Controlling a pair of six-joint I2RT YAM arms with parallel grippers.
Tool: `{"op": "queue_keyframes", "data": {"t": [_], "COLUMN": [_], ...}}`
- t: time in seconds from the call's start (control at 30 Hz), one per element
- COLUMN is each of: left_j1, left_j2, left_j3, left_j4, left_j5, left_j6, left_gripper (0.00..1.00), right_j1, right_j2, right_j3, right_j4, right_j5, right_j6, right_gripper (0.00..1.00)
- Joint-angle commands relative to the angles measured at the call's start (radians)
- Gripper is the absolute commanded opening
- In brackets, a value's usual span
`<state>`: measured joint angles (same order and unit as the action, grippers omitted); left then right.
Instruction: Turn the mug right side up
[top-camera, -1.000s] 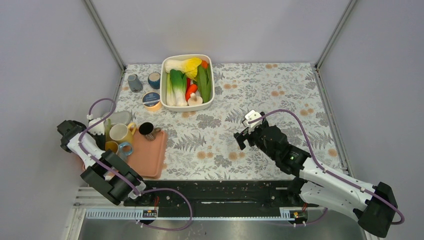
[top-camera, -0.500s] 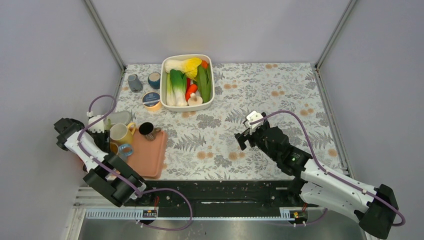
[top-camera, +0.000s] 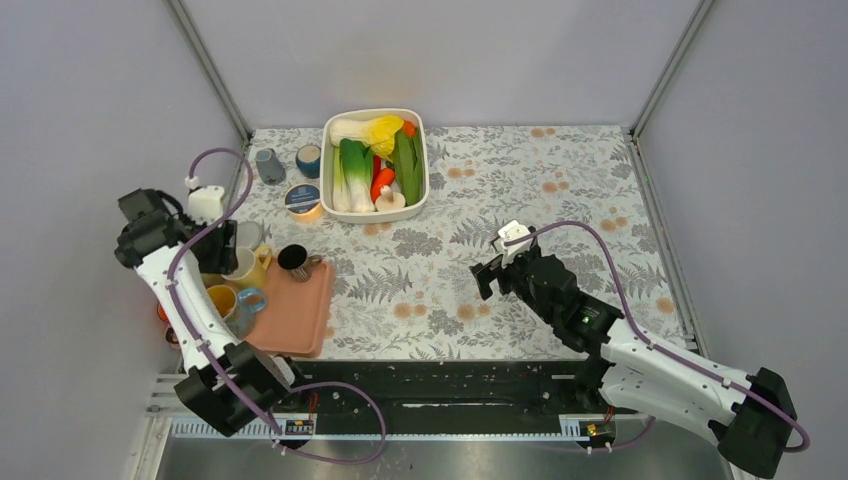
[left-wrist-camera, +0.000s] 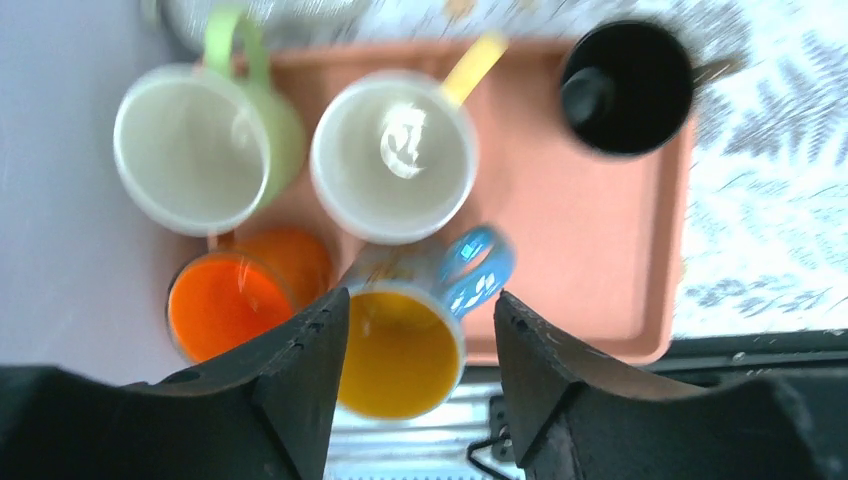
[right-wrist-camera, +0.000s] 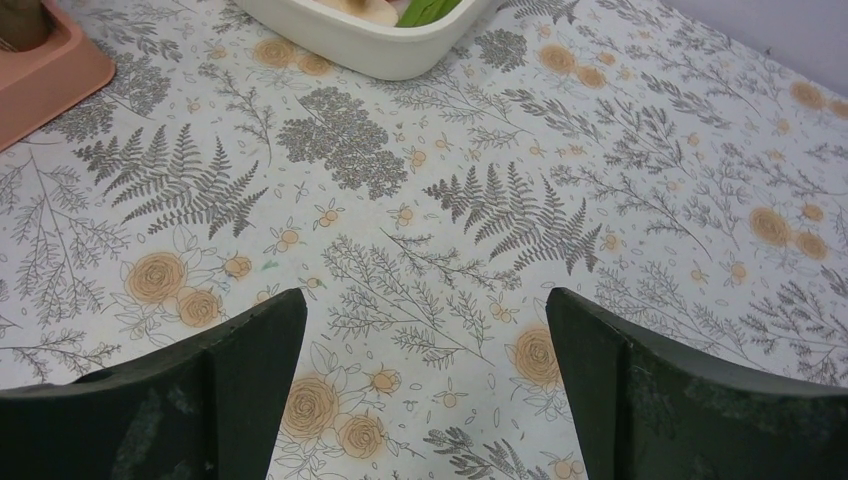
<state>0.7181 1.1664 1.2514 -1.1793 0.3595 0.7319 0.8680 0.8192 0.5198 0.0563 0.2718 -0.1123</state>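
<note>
The left arm has lifted away from the tray (left-wrist-camera: 590, 260), its wrist now raised high over the mugs (left-wrist-camera: 393, 155). The left gripper (left-wrist-camera: 420, 300), clamped down among them a second ago, now hangs above with jaws parted and nothing between.

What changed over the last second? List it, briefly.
The left arm's tool opened and rose up and back from the pink plastic tray; it now hovers empty above the blue-handled mug with a yellow inside. The right arm's tool and the white dish of vegetables stayed put.
</note>
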Motion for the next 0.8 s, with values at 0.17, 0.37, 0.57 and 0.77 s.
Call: {"op": "queue_keyframes", "data": {"t": [0.17, 0.37, 0.57, 0.77], "left_j1": [-0.411, -0.498, -0.522, -0.530], "left_j2": [0.234, 0.626, 0.960, 1.082], "left_j3": [0.284, 0.605, 1.004, 1.020], "left_j4": [0.147, 0.220, 0.277, 0.410], "left_j5": [-0.140, -0.228, -0.382, -0.521], "left_j6": [-0.433, -0.569, -0.728, -0.788], "left_gripper": [0.70, 0.78, 0.99, 0.99], "right_j1": [-0.029, -0.065, -0.079, -0.085], "right_j2": [0.068, 0.193, 0.321, 0.352], "right_j3": [0.069, 0.174, 0.339, 0.392], "right_j4": [0.005, 0.027, -0.150, -0.274], "right_j5": [0.079, 0.081, 0.141, 0.134], "right_j6": [0.106, 0.077, 0.207, 0.261], "right_gripper": [0.99, 0.99, 0.99, 0.99]}}
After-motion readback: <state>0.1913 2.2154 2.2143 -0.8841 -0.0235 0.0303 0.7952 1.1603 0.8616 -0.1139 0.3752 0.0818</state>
